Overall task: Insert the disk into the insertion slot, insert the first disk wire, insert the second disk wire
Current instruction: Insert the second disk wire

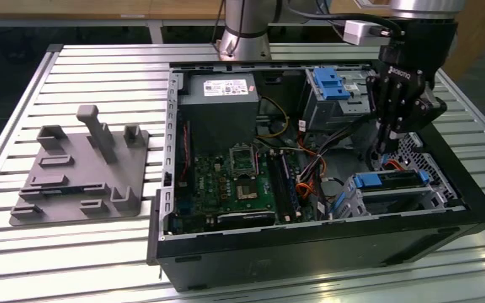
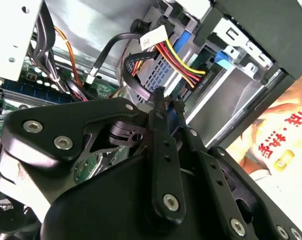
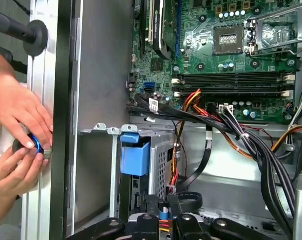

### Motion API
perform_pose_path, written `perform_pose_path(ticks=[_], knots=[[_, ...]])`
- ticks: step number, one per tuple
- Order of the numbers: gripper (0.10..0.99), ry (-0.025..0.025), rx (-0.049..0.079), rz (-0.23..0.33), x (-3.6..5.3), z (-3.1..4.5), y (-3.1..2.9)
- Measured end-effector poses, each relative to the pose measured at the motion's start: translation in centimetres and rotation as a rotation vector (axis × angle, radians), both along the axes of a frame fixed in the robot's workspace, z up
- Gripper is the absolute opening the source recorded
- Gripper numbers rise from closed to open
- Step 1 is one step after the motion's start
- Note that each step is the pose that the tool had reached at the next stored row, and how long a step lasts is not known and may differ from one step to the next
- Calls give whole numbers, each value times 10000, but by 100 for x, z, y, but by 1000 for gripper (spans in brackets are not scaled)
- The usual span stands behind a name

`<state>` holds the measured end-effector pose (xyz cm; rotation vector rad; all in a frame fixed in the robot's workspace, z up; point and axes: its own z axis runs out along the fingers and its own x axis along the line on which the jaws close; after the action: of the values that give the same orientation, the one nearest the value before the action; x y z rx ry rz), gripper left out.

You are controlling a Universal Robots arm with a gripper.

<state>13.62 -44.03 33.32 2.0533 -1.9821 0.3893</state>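
Note:
The disk point(image 1: 391, 181), silver with a blue bracket, sits inside the insertion slot point(image 1: 411, 201), the small grey cage at the case's right in the exterior view. My gripper point(image 1: 383, 151) hangs just behind that cage. In the second wrist view the gripper point(image 2: 168, 99) has its fingers close together on the end of a black disk wire point(image 2: 133, 82), with a blue part between them. A wire bundle of yellow, red and black strands point(image 2: 183, 65) runs to the disk's end by the blue bracket point(image 2: 226, 57). The first wrist view shows the gripper point(image 3: 162, 201) beside the bracket point(image 3: 135, 156).
A taller grey bay with a blue latch point(image 1: 333, 85) stands behind the gripper. The motherboard point(image 1: 242, 183) and loose cables point(image 1: 310, 167) fill the case floor. A person's hands point(image 3: 18, 130) work outside the case wall. A grey fixture plate point(image 1: 78, 170) lies on the table.

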Motion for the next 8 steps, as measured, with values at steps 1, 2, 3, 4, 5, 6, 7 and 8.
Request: perform_pose_path(ticks=[1, 2, 3, 4, 5, 6, 7, 8], knots=[[196, 0, 60, -3, 5, 0, 0], [196, 0, 168, -6, 8, 1, -1], [196, 0, 293, -9, 9, 0, -2], [196, 0, 441, -12, 10, 0, -3], [196, 0, 600, -15, 11, 0, -4], [196, 0, 761, -16, 12, 1, -5], [196, 0, 913, -17, 12, 2, -7], [196, 0, 1029, -18, 12, 5, -10]])
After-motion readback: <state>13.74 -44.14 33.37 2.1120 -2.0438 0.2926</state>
